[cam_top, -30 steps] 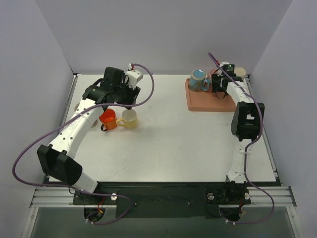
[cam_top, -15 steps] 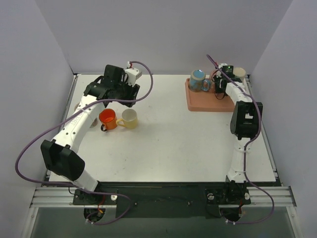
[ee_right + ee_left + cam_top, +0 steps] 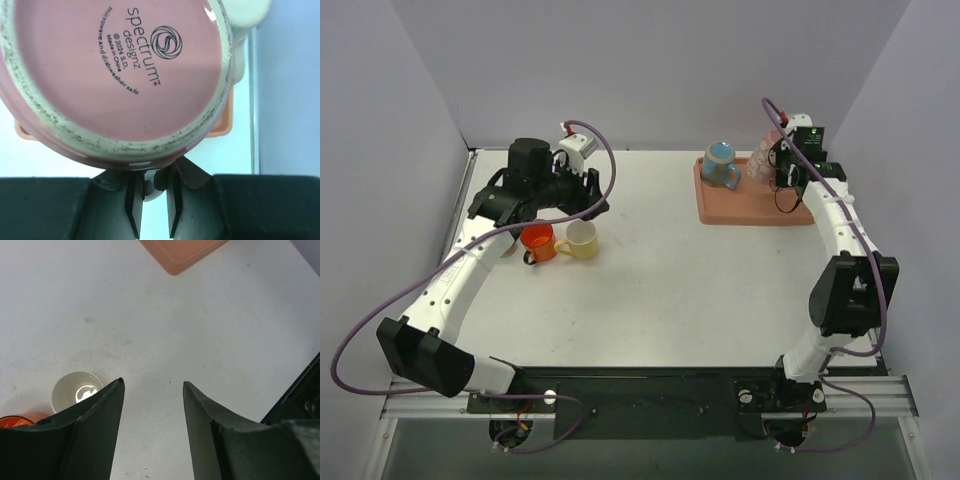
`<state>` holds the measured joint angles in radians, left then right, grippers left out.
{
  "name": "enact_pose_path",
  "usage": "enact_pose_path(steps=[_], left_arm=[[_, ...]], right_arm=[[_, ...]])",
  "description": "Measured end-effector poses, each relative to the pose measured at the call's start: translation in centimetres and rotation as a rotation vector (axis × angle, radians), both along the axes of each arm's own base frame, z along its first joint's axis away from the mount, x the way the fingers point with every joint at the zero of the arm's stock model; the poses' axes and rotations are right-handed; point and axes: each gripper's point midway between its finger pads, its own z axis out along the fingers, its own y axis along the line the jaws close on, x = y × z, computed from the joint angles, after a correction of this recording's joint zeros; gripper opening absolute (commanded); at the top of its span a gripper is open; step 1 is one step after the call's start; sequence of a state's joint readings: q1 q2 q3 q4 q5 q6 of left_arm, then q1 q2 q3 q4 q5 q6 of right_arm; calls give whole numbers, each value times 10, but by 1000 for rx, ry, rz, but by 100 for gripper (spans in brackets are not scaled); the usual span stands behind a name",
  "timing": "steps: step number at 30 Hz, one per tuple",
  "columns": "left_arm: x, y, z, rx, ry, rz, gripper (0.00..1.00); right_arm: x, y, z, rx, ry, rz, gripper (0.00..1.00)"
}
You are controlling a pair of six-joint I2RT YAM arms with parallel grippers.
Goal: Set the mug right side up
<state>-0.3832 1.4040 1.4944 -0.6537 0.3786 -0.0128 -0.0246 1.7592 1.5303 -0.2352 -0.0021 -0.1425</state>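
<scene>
The pink mug (image 3: 766,152) hangs tilted above the back right part of the salmon tray (image 3: 750,208). In the right wrist view its base (image 3: 115,75) faces the camera, with printed maker's text. My right gripper (image 3: 782,168) is shut on the mug's handle, which is pinched between the fingers (image 3: 132,210) just below the mug's wall. My left gripper (image 3: 597,200) is open and empty, hovering by the cream mug (image 3: 581,238). In the left wrist view its fingertips (image 3: 117,390) stand wide apart over bare table.
A blue mug (image 3: 721,163) stands upside down on the tray's left part. An orange mug (image 3: 537,241) and the cream mug (image 3: 75,392) stand side by side, mouths up, at the left. A cream object (image 3: 250,15) shows at the tray's back right. Grey walls enclose the table.
My right gripper has lifted the pink mug off the tray and swung it up and a little to the right. My left arm has risen a little, still near the two mugs.
</scene>
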Motion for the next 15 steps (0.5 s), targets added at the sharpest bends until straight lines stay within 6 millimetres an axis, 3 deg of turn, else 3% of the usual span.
enact_pose_path(steps=[4, 7, 15], left_arm=[[-7, -12, 9, -106, 30, -12, 60], [-13, -21, 23, -241, 57, -26, 61], [-36, -41, 75, -596, 91, -155, 66]], right_arm=[[-17, 13, 54, 13, -116, 22, 0], [-34, 50, 90, 75, -195, 104, 0], [-108, 219, 172, 508, -403, 486, 0]])
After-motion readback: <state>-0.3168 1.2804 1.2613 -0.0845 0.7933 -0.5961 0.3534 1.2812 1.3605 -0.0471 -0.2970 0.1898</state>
